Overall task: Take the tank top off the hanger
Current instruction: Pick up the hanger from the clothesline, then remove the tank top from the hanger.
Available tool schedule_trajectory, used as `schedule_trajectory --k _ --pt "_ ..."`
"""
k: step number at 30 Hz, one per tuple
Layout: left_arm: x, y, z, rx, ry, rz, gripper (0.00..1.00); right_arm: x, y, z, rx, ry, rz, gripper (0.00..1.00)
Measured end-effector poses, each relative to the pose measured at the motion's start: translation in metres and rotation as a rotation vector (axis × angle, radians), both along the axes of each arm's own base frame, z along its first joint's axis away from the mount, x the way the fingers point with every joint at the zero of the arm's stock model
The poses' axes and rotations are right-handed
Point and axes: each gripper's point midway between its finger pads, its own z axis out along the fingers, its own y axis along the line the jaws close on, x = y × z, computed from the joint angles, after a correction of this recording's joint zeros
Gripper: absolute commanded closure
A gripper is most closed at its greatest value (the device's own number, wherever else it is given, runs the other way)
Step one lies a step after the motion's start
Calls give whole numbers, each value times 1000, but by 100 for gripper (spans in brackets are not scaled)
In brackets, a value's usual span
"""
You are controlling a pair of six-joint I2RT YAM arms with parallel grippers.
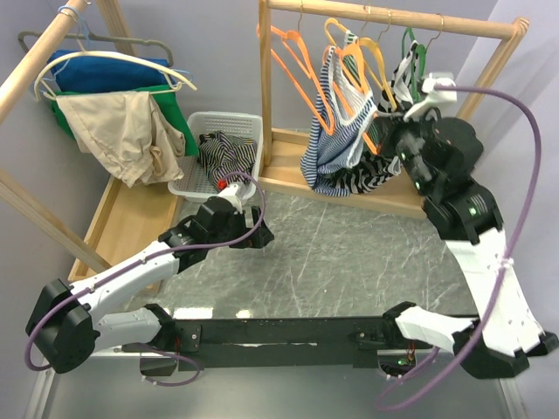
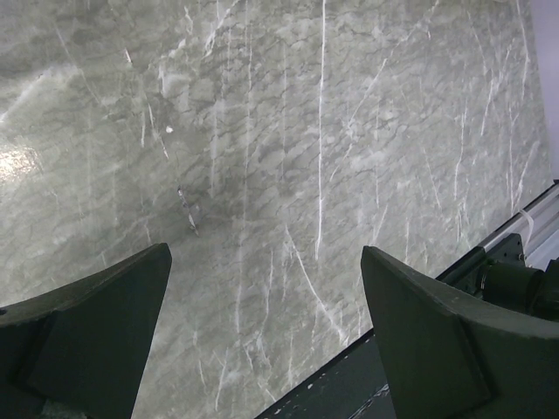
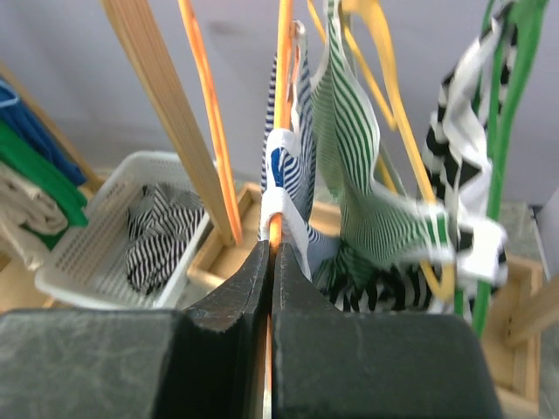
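Right claw (image 3: 271, 257) pinched shut on orange hanger (image 3: 283, 87); left claw (image 2: 265, 253) wide open. Tank top (image 3: 301, 166): light, limp; take the strap (image 3: 278, 196).

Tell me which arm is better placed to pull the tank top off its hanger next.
Right. The right gripper is shut on the orange hanger carrying the blue-striped tank top, at the rack. The left gripper hangs open over marble table, away from it.

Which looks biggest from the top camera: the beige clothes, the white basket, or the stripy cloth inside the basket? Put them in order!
1. beige clothes: biggest, draped over the left rack.
2. white basket: somewhat smaller.
3. stripy cloth: smallest, since it fits inside the basket.
The beige clothes hang nearer the camera than the other two, so the order looks safe.
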Motion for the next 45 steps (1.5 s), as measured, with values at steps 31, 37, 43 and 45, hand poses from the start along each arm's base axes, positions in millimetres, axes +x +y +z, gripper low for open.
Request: schedule_trajectory --k 31,37,43,45 --pt "9 3 34 -6 -42 41 4 -153 -21 -102 108 242 209 100" --pt "14 6 41 -9 -55 81 4 -171 -13 -123 116 292 289 100" --pt "30 3 83 -54 -136 120 4 -182 -4 -136 120 320 359 100" --pt "37 -1 100 -77 -172 128 4 -185 -2 -138 122 325 375 100"
